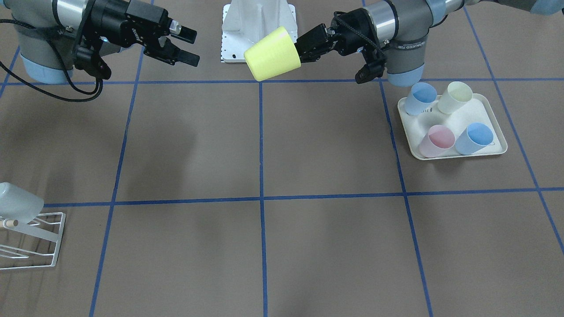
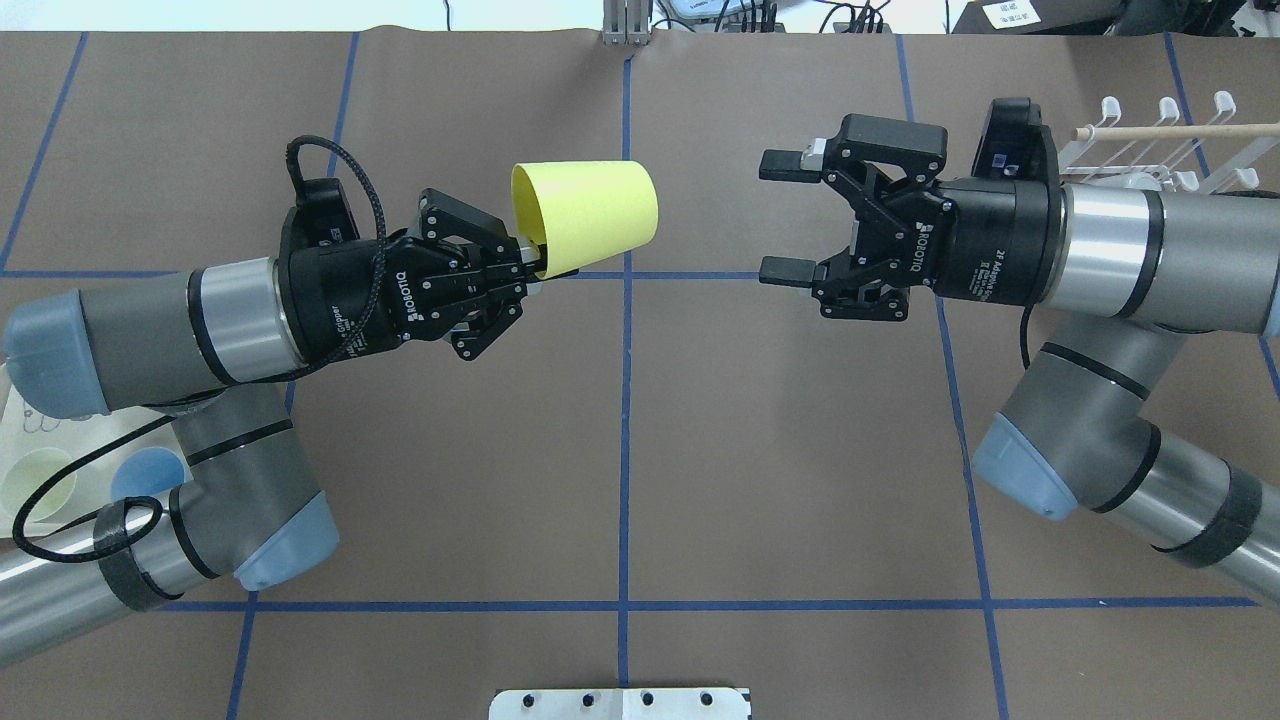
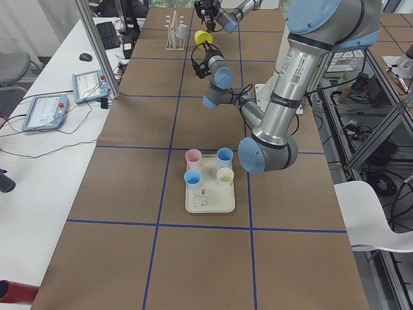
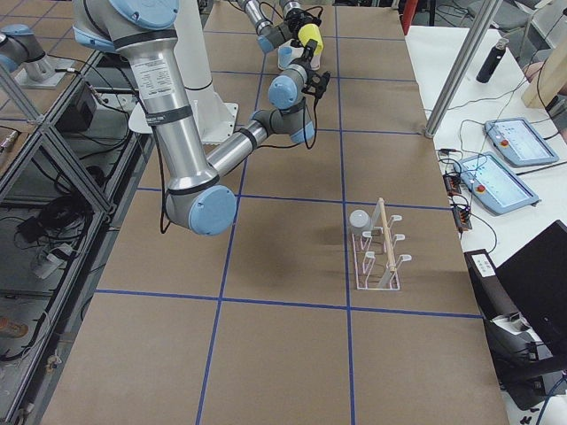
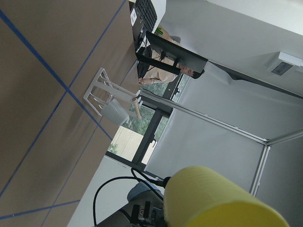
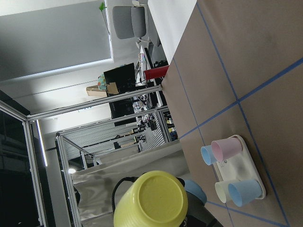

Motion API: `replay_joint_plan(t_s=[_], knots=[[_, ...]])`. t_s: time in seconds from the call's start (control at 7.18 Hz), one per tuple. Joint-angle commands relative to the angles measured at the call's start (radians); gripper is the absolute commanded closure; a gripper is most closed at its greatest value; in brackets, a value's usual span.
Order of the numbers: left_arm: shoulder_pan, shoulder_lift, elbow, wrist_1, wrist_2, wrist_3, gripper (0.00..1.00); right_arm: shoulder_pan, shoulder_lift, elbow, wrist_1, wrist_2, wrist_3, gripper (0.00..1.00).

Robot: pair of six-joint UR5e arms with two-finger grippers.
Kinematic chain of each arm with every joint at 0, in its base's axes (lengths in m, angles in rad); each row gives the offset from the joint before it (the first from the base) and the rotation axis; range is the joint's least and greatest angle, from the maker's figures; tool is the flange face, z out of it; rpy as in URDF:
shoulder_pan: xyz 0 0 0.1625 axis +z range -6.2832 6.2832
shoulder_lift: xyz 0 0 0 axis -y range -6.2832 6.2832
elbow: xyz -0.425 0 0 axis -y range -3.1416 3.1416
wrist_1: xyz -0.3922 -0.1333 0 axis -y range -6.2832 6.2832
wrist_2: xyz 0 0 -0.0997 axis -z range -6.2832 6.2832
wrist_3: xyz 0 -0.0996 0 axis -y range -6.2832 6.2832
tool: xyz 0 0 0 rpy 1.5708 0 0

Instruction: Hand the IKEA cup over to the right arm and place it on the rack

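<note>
Worktop point(image 1: 308, 246): brown surface marked into large squares by blue tape lines.
Left end effector point(image 2: 530, 265): closed on the rim of the yellow cup, one finger inside the mouth and one on the outer wall.
Right end effector point(image 2: 780, 218): spread wide and holding nothing. It faces the cup across the centre line, with a clear gap between them.
Rack point(image 4: 383, 243): white wire frame with a pale wooden dowel. It stands on the worktop towards the robot's right end, well apart from both end effectors.
Tray point(image 1: 482, 110): cream rectangle on the robot's left side, below the left arm.
Yellow cup point(image 2: 590, 215): held in the air on its side over the worktop near the centre tape line. Its mouth faces the left arm and its base points at the right end effector.
Grey cup point(image 1: 17, 202): sits tilted on the rack by the dowel.
Cups on the tray: pale blue point(image 1: 421, 97), pale yellow point(image 1: 454, 97), pink point(image 1: 436, 141) and blue point(image 1: 473, 138), all mouth-up.
</note>
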Motion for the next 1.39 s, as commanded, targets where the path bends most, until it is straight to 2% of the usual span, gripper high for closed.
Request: replay_joint_plan(t_s=[0.0, 1.25], knots=[[0.012, -0.004, -0.001, -0.037, 0.0, -0.046, 1.0, -0.002, 0.006, 0.0, 0.001, -0.001, 0.0, 0.01], [0.101, -0.061, 0.006, -0.044, 0.038, -0.068, 1.0, -0.052, 0.035, 0.001, 0.033, -0.029, -0.003, 0.01]])
